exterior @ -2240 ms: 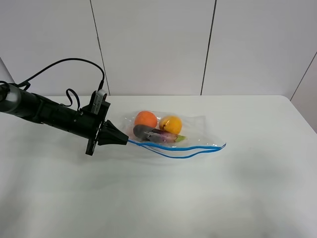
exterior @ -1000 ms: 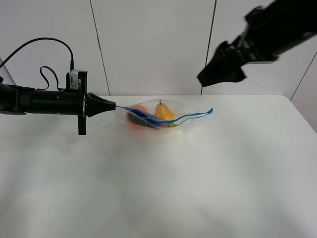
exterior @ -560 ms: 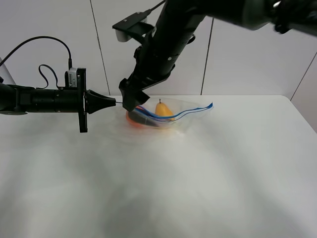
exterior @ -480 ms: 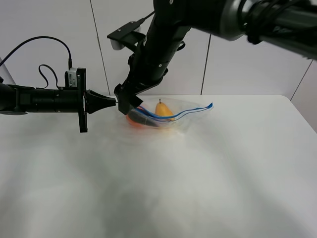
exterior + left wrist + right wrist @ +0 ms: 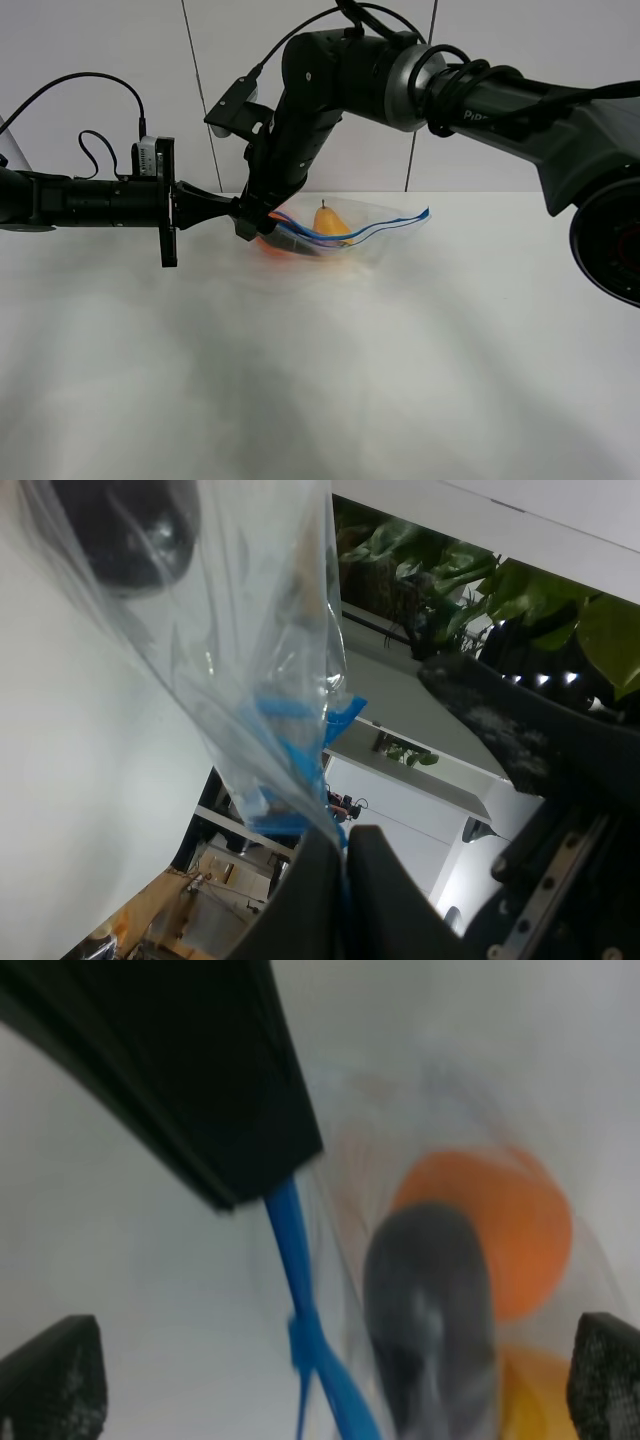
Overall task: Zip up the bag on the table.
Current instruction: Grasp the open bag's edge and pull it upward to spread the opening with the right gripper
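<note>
This is looking like a robotics lab: two black, cabled arms (image 5: 340, 80) are reaching over a plain white worktop (image 5: 400, 380) before white panelled walls (image 5: 100, 30). Leafy green plants (image 5: 560, 620) are showing behind.

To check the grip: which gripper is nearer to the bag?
Left. The left gripper pinches the bag's corner; the right gripper hangs open just beside that corner.

The right gripper (image 5: 246, 222), first out of frame and then at upper right, now stands left of centre at the left end of the bag (image 5: 385, 235). The left gripper (image 5: 225, 207) now holds that end higher in the frame, and the bag's mouth stands raised, not flat.
</note>
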